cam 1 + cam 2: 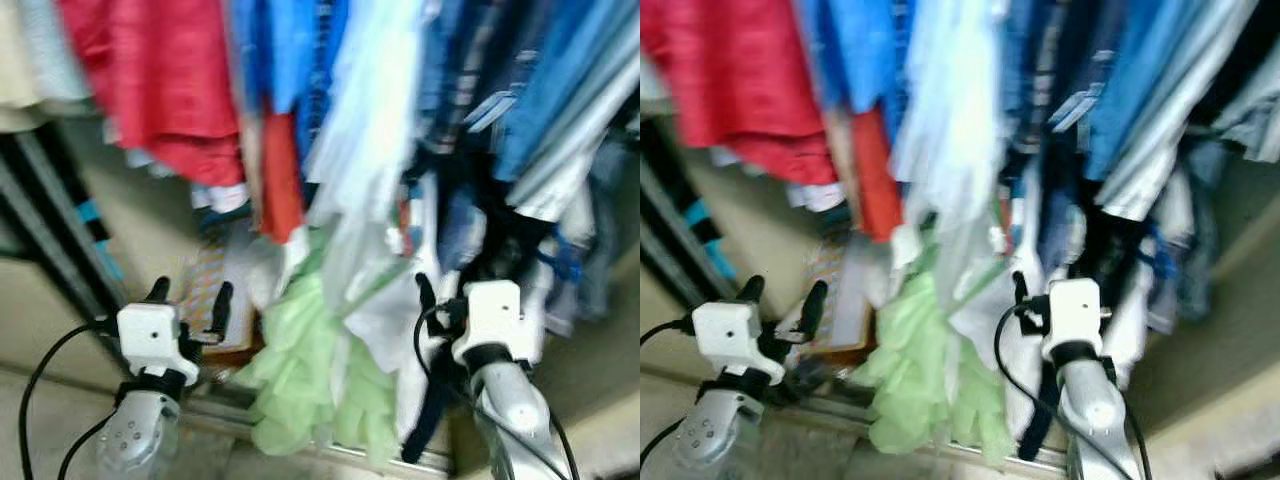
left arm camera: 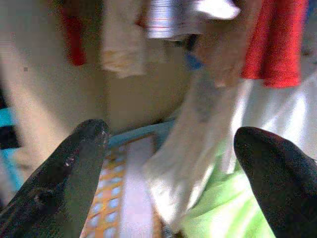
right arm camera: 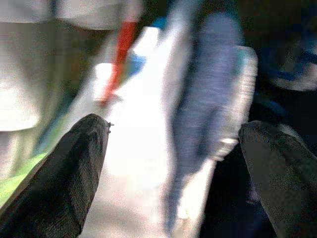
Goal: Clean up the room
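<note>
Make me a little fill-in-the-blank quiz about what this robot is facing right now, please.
1. The light garment hanging lowest between the two arms is pale ____.
2. The big garment hanging above the left gripper is ____.
3. In both wrist views, each gripper's two black fingers stand ____, with nothing held between them.
4. The right gripper points at hanging ____.

Missing words: green; red; open; clothes
</note>
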You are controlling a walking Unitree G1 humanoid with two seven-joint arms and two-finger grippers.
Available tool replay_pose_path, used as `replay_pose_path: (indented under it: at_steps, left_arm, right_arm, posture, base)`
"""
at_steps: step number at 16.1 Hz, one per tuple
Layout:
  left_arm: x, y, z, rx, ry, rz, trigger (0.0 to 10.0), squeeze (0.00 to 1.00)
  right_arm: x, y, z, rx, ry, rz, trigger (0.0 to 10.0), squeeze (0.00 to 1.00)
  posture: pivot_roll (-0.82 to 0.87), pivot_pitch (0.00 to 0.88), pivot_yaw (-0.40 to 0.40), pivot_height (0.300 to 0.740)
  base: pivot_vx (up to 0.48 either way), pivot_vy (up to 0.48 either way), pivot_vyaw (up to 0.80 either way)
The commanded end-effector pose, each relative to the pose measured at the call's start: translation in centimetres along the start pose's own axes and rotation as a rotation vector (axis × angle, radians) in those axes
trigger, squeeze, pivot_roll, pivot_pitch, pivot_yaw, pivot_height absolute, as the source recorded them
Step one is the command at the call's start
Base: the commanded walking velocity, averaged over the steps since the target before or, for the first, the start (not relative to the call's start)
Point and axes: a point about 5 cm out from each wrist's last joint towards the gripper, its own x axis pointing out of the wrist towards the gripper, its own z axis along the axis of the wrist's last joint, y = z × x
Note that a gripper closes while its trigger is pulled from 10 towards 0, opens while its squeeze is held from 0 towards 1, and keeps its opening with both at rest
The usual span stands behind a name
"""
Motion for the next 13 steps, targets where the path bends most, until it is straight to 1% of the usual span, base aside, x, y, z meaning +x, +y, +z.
replay_pose_path:
  at_steps: [1,2,3,5,7,9,13]
  left_arm:
    - [0.0,-0.3,0.3,-0.002,-0.002,-0.023,10.0,0.0]
    - [0.2,-0.5,0.3,-0.027,-0.004,-0.043,10.0,0.0]
    - [0.1,-0.7,0.4,-0.048,-0.002,-0.055,10.0,0.0]
    - [0.1,-0.8,0.3,-0.063,0.0,-0.064,10.0,0.0]
    - [0.0,-0.8,0.2,-0.061,0.005,-0.051,10.0,0.0]
    - [0.0,-0.7,0.1,-0.033,0.015,-0.032,10.0,0.0]
    - [0.2,-0.4,0.0,-0.02,0.017,-0.026,10.0,0.0]
  right_arm:
    - [-0.2,0.2,0.5,-0.016,-0.016,0.015,10.0,0.0]
    - [-0.2,0.3,0.6,0.007,-0.008,0.019,10.0,0.0]
    - [-0.2,0.3,0.8,0.006,-0.008,0.027,10.0,0.0]
    - [-0.1,0.3,0.9,0.0,-0.007,0.044,10.0,0.0]
    - [-0.1,0.5,0.8,-0.008,-0.003,0.066,10.0,0.0]
    - [0.0,0.8,0.9,-0.004,0.0,0.086,10.0,0.0]
    - [0.8,1.2,1.1,0.007,-0.016,0.105,10.0,0.0]
  posture:
    - [-0.04,0.044,-0.04,0.74]
    - [-0.05,0.041,-0.037,0.74]
    - [-0.05,0.041,-0.037,0.74]
    - [-0.05,0.041,-0.04,0.74]
    - [-0.05,0.043,-0.046,0.74]
    - [-0.03,0.034,-0.051,0.74]
    - [-0.02,0.016,-0.049,0.74]
  base:
    - [0.0,0.0,0.8]
    - [0.0,0.0,0.79]
    - [0.0,0.0,0.79]
    - [0.0,0.0,0.79]
    - [0.0,0.0,0.8]
    - [0.0,0.0,0.8]
    - [0.0,0.0,0.8]
